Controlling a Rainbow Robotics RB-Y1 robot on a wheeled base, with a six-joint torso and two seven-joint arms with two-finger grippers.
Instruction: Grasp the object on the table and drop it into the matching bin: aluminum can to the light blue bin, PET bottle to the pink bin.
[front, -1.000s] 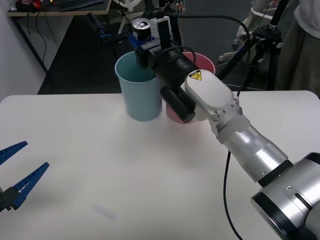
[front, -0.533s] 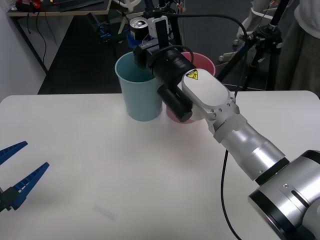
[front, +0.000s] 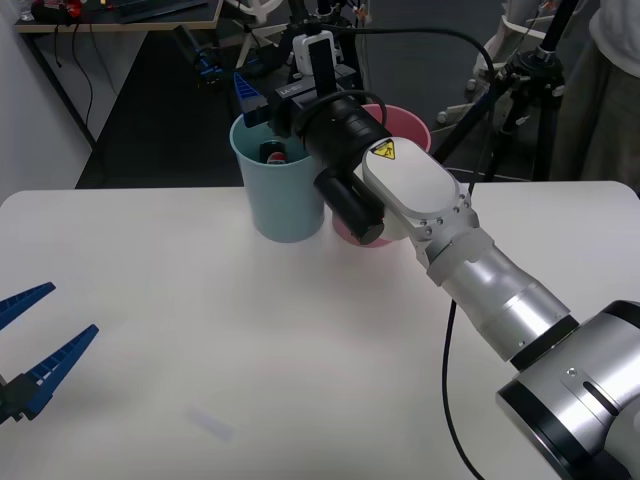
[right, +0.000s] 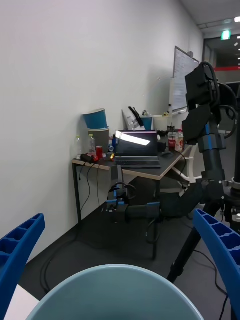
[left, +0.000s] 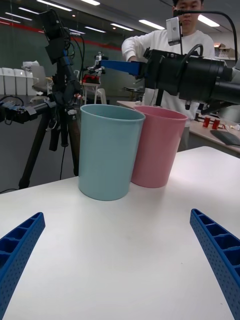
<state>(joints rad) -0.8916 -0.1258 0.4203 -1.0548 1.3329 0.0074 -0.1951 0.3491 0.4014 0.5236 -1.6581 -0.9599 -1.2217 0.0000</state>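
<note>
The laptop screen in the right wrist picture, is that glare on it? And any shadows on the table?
Right wrist view: a bright white streak lies across the laptop screen, likely a reflection. Front view: soft shadow lies on the table around the base of the light blue bin and under the arm. Left wrist view: ceiling light strips glow overhead.

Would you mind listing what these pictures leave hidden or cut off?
- Front view: most of the aluminum can sits below the light blue bin's wall; just a bit of its top shows.
- Front view: the right arm covers much of the pink bin, so its inside is unseen.
- Front view: the open left gripper is cut off by the picture's edge.
- Right wrist view: the right gripper is open above the bin rim; the bin's bottom is out of frame.
</note>
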